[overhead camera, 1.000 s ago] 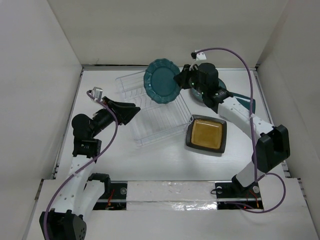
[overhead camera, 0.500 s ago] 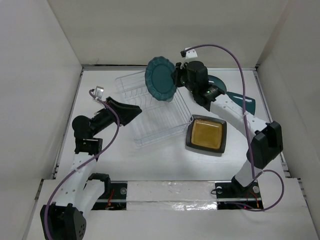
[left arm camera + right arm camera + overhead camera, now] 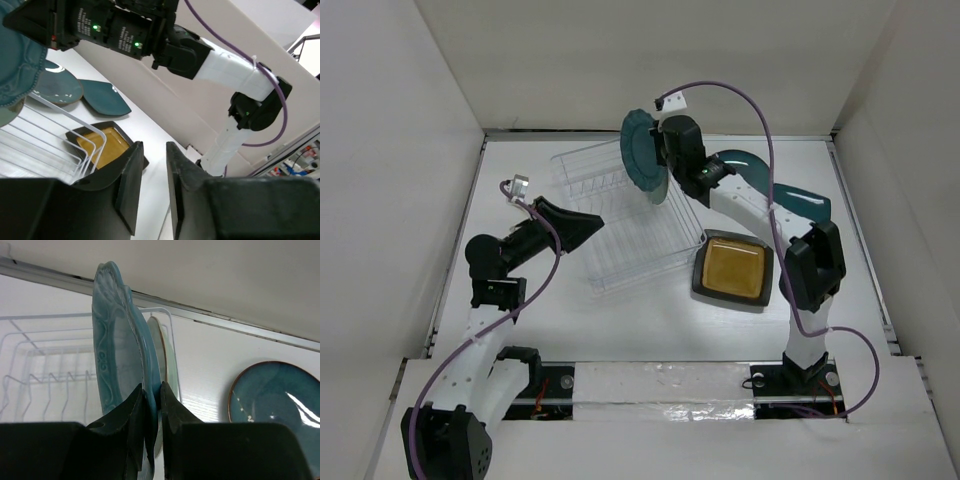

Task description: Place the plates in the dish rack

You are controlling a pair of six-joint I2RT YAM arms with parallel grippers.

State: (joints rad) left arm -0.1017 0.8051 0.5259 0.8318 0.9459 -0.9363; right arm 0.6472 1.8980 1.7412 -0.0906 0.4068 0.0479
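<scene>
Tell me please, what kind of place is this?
Probably a robot test cell, not a home kitchen: plain white walls box in a white table, two cabled arms are mounted at its near edge, and the right jaws hold a teal scalloped plate at a clear dish rack.

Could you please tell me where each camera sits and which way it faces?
Top external: above and behind the bases, looking down on the dish rack, left arm and right arm.
Left wrist: beside the rack, looking across it toward the right arm; its own open jaws show at bottom.
Right wrist: over the rack's far end, facing a white wall; its jaws pinch the teal scalloped plate.
Shared: all three show that plate.
</scene>
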